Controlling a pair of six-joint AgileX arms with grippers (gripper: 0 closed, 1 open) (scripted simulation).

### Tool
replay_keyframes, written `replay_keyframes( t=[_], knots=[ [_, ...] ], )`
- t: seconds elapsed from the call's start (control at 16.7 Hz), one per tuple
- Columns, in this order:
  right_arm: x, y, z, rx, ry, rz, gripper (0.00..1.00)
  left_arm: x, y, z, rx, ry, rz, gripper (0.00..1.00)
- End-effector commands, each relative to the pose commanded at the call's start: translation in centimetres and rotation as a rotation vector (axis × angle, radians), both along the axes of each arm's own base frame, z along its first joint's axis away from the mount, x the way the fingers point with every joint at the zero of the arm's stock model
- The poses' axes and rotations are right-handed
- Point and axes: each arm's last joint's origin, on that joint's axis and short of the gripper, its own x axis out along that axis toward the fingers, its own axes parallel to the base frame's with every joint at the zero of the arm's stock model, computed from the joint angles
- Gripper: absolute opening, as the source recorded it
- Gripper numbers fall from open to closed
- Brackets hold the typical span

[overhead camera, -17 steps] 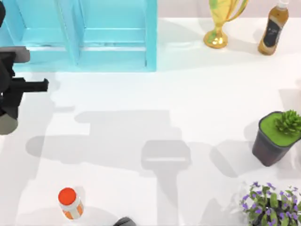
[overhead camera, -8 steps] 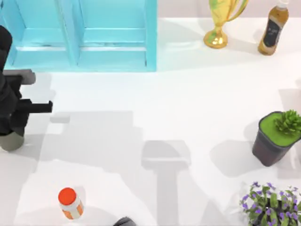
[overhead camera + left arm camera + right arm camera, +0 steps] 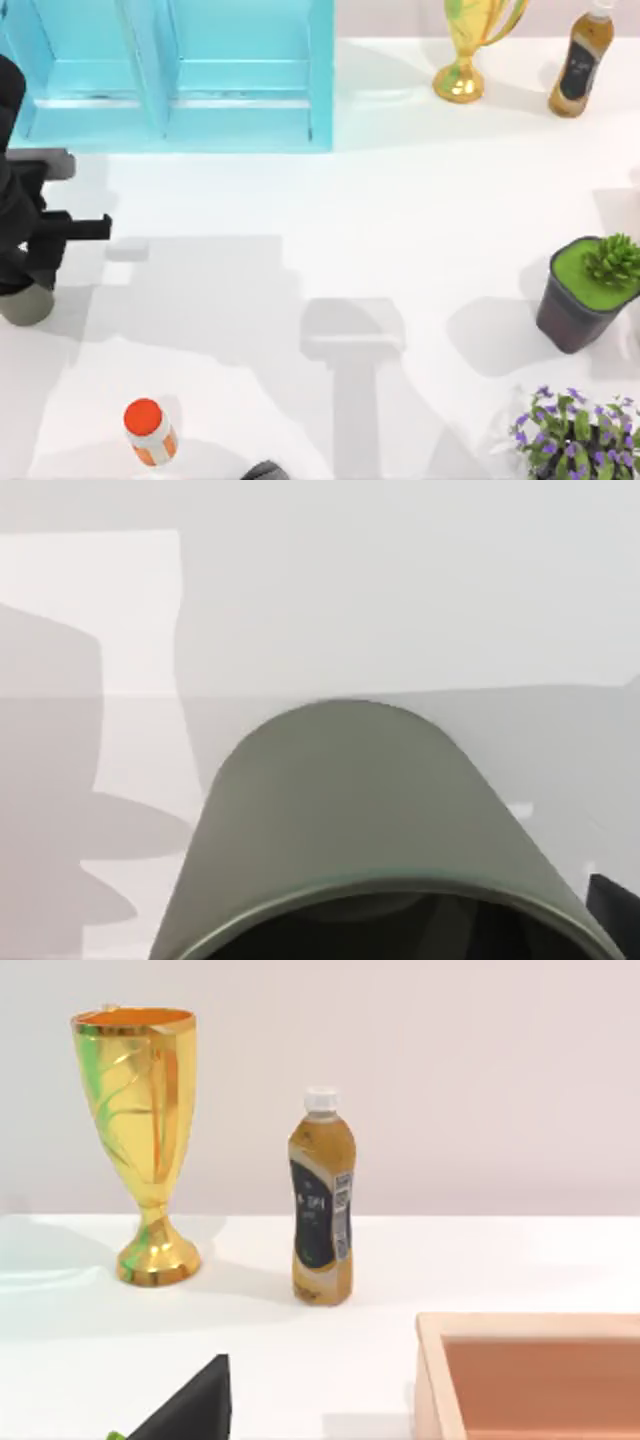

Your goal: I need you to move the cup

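Cup (image 3: 25, 305) stands upright at the left edge of the top view, directly beneath the left gripper (image 3: 20, 285), which sits on top of it; its long axis runs up into the wrist. In the left wrist view the cup (image 3: 350, 820) looms just in front of the camera, rim nearest. Whether the fingers are clamped on it I cannot tell. The right arm is parked off the right side, facing a bottle (image 3: 321, 1210) whose dark label is too small to read.
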Motion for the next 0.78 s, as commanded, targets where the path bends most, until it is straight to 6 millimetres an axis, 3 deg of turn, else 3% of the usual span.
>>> replay_keyframes(
  t=[0.42, 0.78],
  knots=[
    [0.00, 0.00, 0.00, 0.000, 0.000, 0.000, 1.00, 0.00, 0.00, 0.00, 0.000, 0.000, 0.000, 0.98],
    [0.00, 0.00, 0.00, 0.000, 0.000, 0.000, 1.00, 0.00, 0.00, 0.00, 0.000, 0.000, 0.000, 1.00]
  ],
)
